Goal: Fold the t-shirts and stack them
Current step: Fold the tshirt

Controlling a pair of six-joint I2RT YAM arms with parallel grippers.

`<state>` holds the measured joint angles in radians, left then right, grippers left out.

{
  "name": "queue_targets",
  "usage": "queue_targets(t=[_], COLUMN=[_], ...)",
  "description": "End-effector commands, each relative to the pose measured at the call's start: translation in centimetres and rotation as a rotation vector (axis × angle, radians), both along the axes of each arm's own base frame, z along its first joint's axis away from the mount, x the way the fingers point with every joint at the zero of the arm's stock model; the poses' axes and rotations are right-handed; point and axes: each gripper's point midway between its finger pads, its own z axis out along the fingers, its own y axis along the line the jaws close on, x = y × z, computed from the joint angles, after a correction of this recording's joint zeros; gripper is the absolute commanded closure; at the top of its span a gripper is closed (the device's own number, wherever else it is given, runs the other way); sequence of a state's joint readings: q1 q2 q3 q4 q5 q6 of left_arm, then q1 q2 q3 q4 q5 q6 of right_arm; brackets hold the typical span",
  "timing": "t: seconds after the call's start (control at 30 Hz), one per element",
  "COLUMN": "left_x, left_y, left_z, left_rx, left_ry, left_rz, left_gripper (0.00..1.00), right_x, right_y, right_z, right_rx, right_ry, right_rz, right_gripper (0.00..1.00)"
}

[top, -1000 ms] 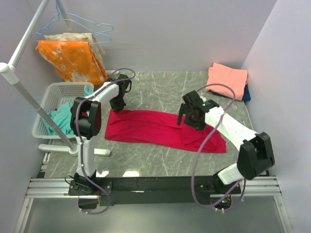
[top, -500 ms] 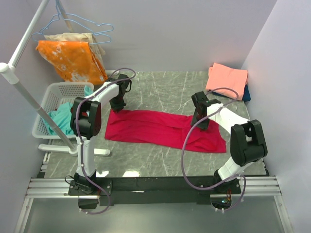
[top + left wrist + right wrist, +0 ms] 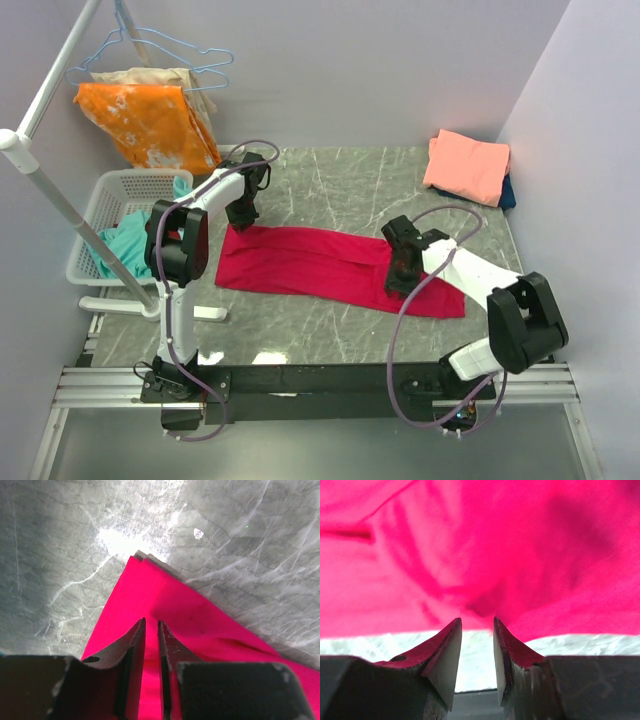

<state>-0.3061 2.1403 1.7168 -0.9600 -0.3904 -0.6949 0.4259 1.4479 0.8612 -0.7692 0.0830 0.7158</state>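
You see only a sliver of the dark blue tee under the salmon tee. Your left fingers are slightly open over the far-left corner of the crimson t-shirt, which lies flat on the bench. Your right fingers stand part-open at its near edge, holding nothing.

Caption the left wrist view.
Left gripper, nearly closed, at a corner of the folded crimson-red cloth t-shirt on the grey marble table.

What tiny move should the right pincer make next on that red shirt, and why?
Probably nudge forward and close on the cloth's edge. The right pincer sits just short of the red t-shirt, nothing between its tips, while the left pincer is slightly open over the far-left corner.
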Motion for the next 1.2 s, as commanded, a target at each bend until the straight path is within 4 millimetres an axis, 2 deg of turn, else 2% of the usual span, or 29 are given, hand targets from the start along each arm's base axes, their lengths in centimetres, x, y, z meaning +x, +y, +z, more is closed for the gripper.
queue_targets(t=[0.0,0.13,0.23,0.3,0.4,0.43,0.47,0.5,0.53,0.6,0.83,1.03,1.13,1.17], left_x=[0.6,0.6,0.7,0.7,0.5,0.6,0.6,0.5,0.4,0.2,-0.3,-0.5,-0.5,-0.5], left_y=[0.1,0.1,0.2,0.3,0.3,0.3,0.3,0.3,0.4,0.8,1.3,2.0,2.3,2.4], left_z=[0.9,1.1,1.4,1.5,1.3,1.5,1.3,1.3,1.2,1.2,2.5,3.5,3.3,3.3], left_rx=[0.0,-0.001,0.004,0.012,0.011,0.009,0.01,0.011,0.013,0.029,0.036,0.034,0.027,0.027], left_ry=[-0.034,-0.038,-0.042,-0.041,-0.037,-0.039,-0.035,-0.032,-0.029,-0.023,-0.047,-0.067,-0.064,-0.06], left_rz=[-0.006,-0.007,-0.011,-0.01,-0.009,-0.009,-0.008,-0.008,-0.006,-0.002,0.004,0.017,0.025,0.027], left_gripper=[0.78,0.78,0.78,0.78,0.78,0.78,0.78,0.78,0.78,0.78,0.78,0.77,0.77,0.77], right_x=[-1.3,-0.8,1.1,2.8,5.1,5.1,5.5,6.9,6.7,7.8,8.5,7.5,7.7,8.4], right_y=[1.2,0.8,-0.1,-1.7,-4.1,-4.8,-5.6,-6.4,-7.0,-7.8,-9.8,-13.0,-14.3,-15.0], right_z=[0.8,1.0,2.1,2.7,2.4,1.5,1.5,2.3,1.7,2.2,-0.7,-2.0,-2.4,-2.0], right_rx=[0.041,0.017,-0.001,-0.006,-0.017,-0.06,-0.113,-0.165,-0.206,-0.265,-0.252,-0.324,-0.354,-0.385], right_ry=[0.005,-0.018,-0.059,-0.085,-0.081,-0.032,-0.016,-0.042,0.012,0.02,0.138,0.26,0.29,0.282], right_rz=[-0.025,-0.046,-0.088,-0.143,-0.197,-0.182,-0.161,-0.152,-0.134,-0.093,-0.089,-0.089,-0.111,-0.119], right_gripper=[0.61,0.62,0.61,0.61,0.64,0.65,0.65,0.65,0.65,0.65,0.66,0.66,0.65,0.65])
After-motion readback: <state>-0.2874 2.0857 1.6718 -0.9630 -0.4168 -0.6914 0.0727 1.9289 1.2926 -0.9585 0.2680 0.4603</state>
